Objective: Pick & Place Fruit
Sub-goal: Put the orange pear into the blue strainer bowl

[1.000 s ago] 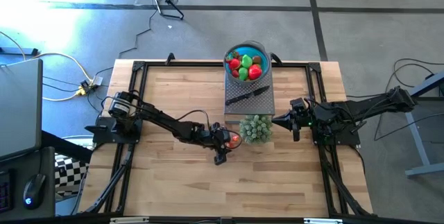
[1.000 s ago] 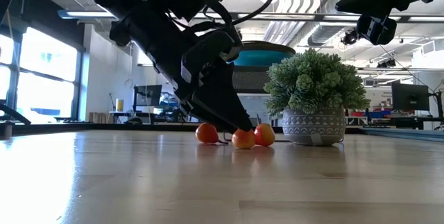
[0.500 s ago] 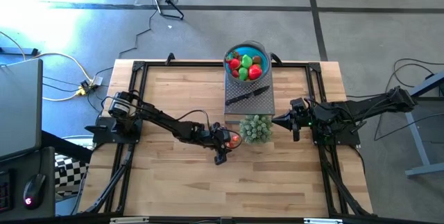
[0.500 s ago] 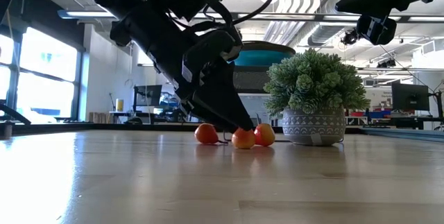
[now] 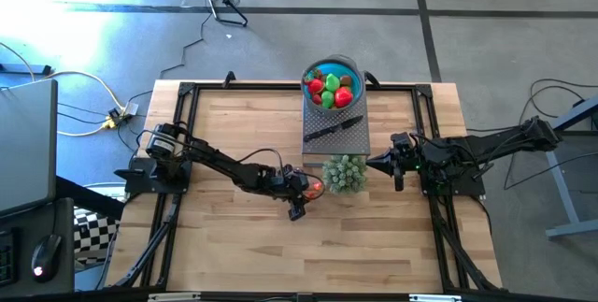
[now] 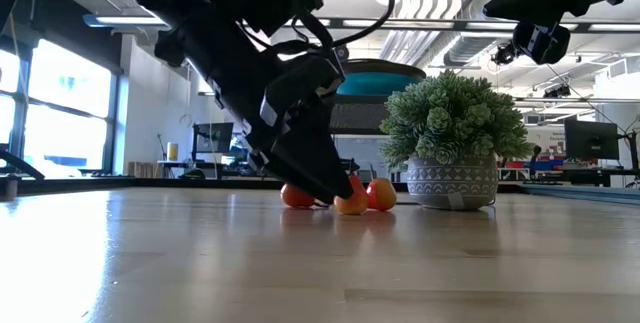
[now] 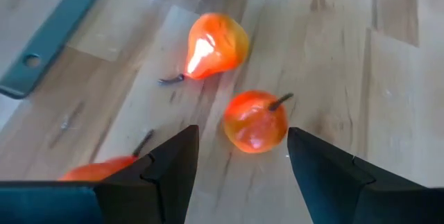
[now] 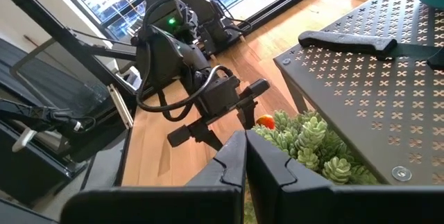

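Two dark fingers [image 7: 170,175] of the left gripper [image 7: 239,165] are standing partly open, straddling an orange fruit [image 7: 255,121] on the wooden table [image 5: 224,246] without gripping it. Two more orange fruits are lying nearby, beside the potted plant [image 5: 345,173]. Since a second ago, the left gripper is sitting tilted slightly differently. The right gripper [image 8: 244,156] is waiting shut beyond the plant.

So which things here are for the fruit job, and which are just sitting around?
For the job:
- orange fruits on the table
- fruits already in the blue bowl
- blue bowl
- left gripper, open over an orange fruit

Just sitting around:
- potted plant
- black-handled knife on the metal stand
- right gripper, shut, waiting beside the plant
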Controlling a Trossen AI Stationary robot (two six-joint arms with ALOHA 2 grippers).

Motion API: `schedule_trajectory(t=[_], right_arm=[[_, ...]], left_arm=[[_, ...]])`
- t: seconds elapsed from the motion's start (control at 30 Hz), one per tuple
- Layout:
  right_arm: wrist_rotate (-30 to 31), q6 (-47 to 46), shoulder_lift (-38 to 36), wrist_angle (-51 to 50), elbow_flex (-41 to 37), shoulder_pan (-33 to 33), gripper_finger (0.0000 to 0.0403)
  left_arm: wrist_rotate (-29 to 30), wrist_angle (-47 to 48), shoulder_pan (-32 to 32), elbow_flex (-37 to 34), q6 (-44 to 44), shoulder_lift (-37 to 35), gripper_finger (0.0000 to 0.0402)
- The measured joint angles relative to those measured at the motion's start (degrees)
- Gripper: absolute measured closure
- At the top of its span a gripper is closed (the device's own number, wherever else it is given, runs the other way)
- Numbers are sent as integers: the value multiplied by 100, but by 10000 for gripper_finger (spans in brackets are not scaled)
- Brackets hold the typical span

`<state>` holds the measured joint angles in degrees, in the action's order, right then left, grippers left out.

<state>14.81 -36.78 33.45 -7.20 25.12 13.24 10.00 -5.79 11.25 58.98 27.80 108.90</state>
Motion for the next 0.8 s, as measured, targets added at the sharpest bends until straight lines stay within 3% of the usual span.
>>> schedule_trajectory(t=[0.3, 0.53, 0.8], right_arm=[[0, 62, -1, 0, 0, 0, 400], [-1, 58, -2, 3, -2, -1, 400], [-1, 42, 0, 4, -2, 1, 400]], left_arm=[[221, -59, 1, 0, -34, 25, 186], [-126, -794, 9, 4, -51, 362, 186], [-133, -847, 2, 8, -54, 424, 186]])
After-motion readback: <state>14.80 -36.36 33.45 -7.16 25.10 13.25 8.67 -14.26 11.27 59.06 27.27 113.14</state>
